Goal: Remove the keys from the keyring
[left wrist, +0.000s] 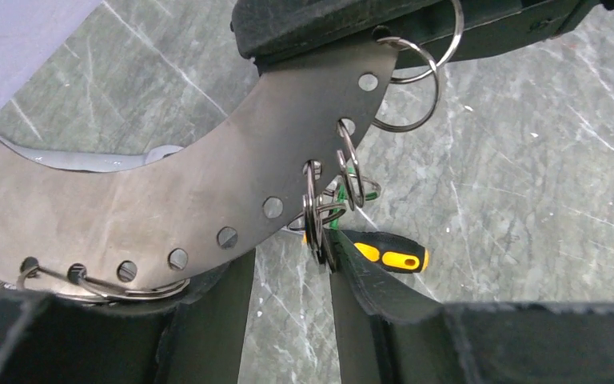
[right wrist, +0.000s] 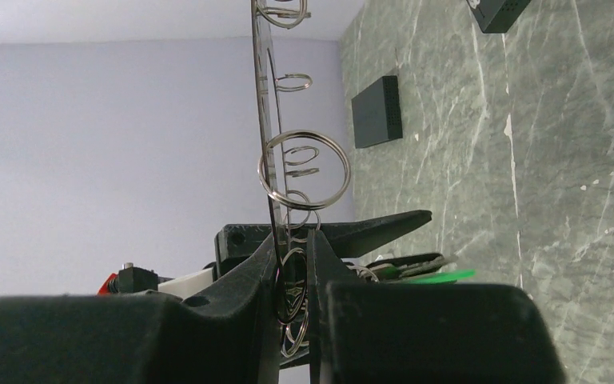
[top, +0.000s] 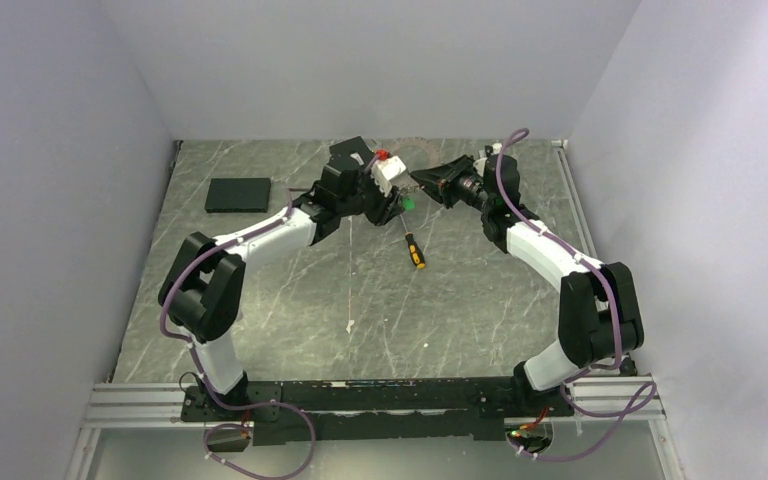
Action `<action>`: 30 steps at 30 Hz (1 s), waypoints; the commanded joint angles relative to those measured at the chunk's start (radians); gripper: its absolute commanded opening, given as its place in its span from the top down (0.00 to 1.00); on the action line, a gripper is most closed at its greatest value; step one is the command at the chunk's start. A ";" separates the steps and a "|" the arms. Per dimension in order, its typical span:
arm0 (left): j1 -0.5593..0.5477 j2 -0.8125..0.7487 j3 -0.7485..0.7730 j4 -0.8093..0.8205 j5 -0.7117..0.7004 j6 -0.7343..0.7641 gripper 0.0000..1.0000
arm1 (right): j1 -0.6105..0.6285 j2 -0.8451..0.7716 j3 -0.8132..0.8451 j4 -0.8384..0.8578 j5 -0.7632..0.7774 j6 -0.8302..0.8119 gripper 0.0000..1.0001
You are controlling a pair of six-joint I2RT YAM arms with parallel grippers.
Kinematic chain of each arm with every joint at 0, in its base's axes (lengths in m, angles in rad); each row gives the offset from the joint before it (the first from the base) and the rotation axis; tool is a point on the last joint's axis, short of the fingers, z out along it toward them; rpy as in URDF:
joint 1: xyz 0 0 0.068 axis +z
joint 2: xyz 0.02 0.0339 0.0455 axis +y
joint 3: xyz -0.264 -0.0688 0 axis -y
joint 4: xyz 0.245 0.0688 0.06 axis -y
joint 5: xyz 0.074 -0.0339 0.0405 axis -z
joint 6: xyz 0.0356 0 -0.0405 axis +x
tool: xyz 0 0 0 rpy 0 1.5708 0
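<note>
The grey-green marble table [top: 290,300] fills the overhead view. From the lower edge of that view the left arm [top: 260,235] and the right arm [top: 550,255] both reach to the upper middle, where their ends nearly meet. Between them is the keyring [left wrist: 208,184], lifted above the table. In the left wrist view it is a flat grey metal band with a row of round holes, curving from the lower left of the frame to the top middle. The right gripper [right wrist: 292,248] is closed on this band, which passes edge-on between its two fingers. The left gripper [left wrist: 288,256] has its fingers partly apart, and the table shows between them. The band lies across the front of them, and I cannot tell whether they press on anything. A black box [top: 238,194] lies flat in the upper left of the overhead view. A yellow-and-black screwdriver [top: 413,247] lies just below the grippers. Several split rings [left wrist: 315,212] hang through the holes of the band. The keys [right wrist: 396,266] appear in the right wrist view as a small grey bunch beside the left gripper, together with a bright green tag [right wrist: 441,277].
</note>
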 commanded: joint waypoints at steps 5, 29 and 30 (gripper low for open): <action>-0.018 -0.053 0.017 0.039 -0.121 0.056 0.57 | 0.013 0.004 0.029 0.061 -0.022 0.018 1.00; -0.020 0.000 0.098 0.025 -0.075 -0.073 0.57 | 0.028 0.054 0.021 0.127 -0.020 0.078 1.00; -0.021 0.003 0.101 0.023 -0.085 -0.073 0.57 | 0.030 0.054 0.019 0.128 -0.020 0.084 1.00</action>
